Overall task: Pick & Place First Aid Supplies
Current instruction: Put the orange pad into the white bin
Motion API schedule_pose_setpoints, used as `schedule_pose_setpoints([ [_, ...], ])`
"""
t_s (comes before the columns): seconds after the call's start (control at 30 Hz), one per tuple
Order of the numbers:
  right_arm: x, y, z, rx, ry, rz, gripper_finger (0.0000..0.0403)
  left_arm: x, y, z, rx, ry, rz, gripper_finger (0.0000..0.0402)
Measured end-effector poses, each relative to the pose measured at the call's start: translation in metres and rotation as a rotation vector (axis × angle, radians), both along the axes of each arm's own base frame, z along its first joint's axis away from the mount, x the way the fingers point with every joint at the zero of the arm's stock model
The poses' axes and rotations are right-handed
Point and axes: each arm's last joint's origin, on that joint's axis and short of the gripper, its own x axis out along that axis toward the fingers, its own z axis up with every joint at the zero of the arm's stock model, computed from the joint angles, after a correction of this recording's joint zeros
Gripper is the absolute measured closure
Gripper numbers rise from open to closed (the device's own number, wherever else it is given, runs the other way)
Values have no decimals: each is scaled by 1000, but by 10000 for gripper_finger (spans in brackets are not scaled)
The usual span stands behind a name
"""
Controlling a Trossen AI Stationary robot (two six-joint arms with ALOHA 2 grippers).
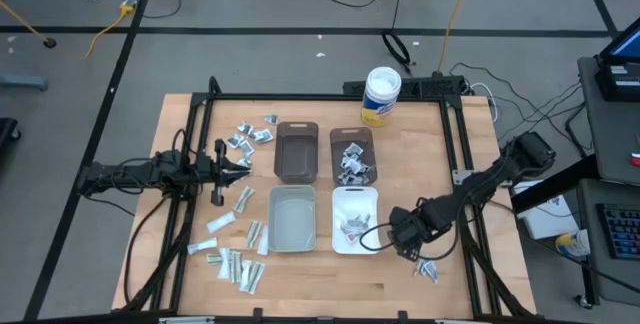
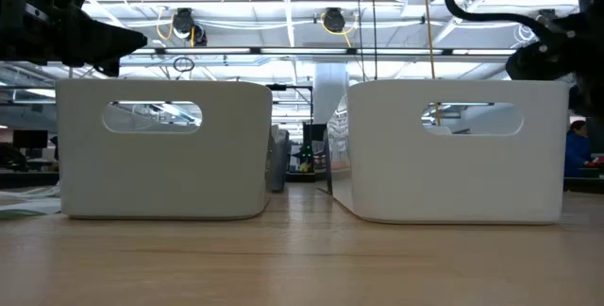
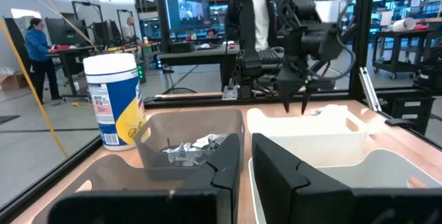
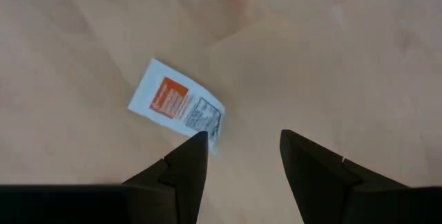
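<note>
First aid supplies lie in several places. Loose packets (image 1: 240, 259) are strewn over the table's left half, more lie in a brown bin (image 1: 352, 159), and some lie in the white bin (image 1: 352, 226). A white packet with an orange mark (image 4: 178, 106) lies flat on the wood. My right gripper (image 4: 242, 148) hangs open over it, pointing down, and the packet's corner shows beside one fingertip with no touch visible. From above, my right gripper (image 1: 410, 242) stands right of the white bin, near a few packets (image 1: 428, 269). My left gripper (image 1: 238, 164) waits shut and level at the table's left.
Two brown bins (image 1: 296, 151) stand at mid-table, with a grey bin (image 1: 292, 219) and the white bin (image 1: 372, 204) in front of them. A white tub with a yellow label (image 1: 381, 94) stands at the far edge. Black frame rails (image 1: 462, 144) run along the table's sides.
</note>
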Motion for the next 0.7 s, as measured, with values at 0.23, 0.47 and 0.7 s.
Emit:
schedule_pose_setpoints([
  [0.23,2,2,-20,-8,11,2,225,0,0,0,0,0,0,355],
  [0.47,3,3,-24,2,3,16,267,0,0,0,0,0,0,355],
  [0.7,4,2,-23,26,4,18,390,0,0,0,0,0,0,355],
])
